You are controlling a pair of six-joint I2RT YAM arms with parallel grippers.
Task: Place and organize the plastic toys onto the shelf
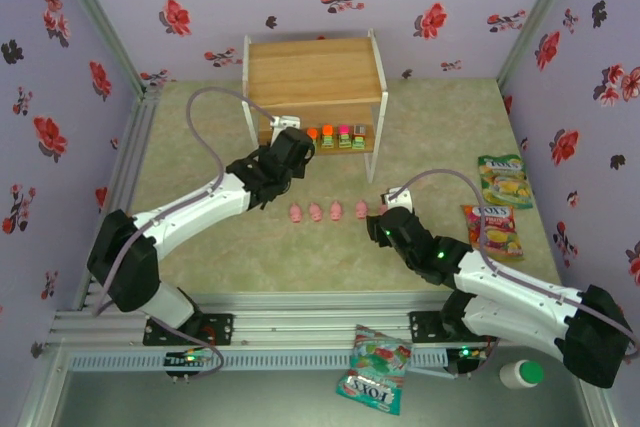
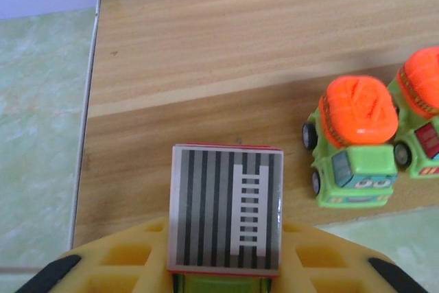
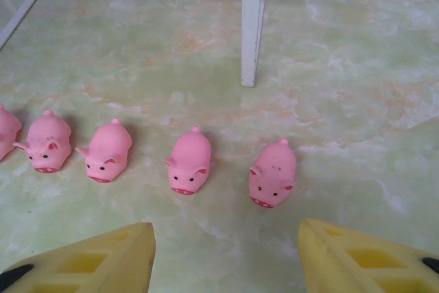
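Note:
The shelf (image 1: 315,72) stands at the back centre, and its lower board (image 2: 206,111) carries several green toy trucks (image 1: 336,135). Two orange-topped trucks (image 2: 353,145) (image 2: 422,118) sit to the right in the left wrist view. My left gripper (image 1: 286,135) (image 2: 226,241) is shut on a grey striped-top truck (image 2: 226,211) over the left part of that board. Several pink pigs (image 1: 336,210) line up on the mat in front of the shelf. My right gripper (image 1: 386,209) (image 3: 226,259) is open just in front of the rightmost pigs (image 3: 273,173) (image 3: 190,162), touching none.
A white shelf leg (image 3: 252,25) stands just beyond the pigs. Snack bags lie at the right (image 1: 503,179) (image 1: 490,227) and at the front edge (image 1: 375,367). A white bottle (image 1: 521,374) stands at the front right. Flowered walls close in the mat on three sides.

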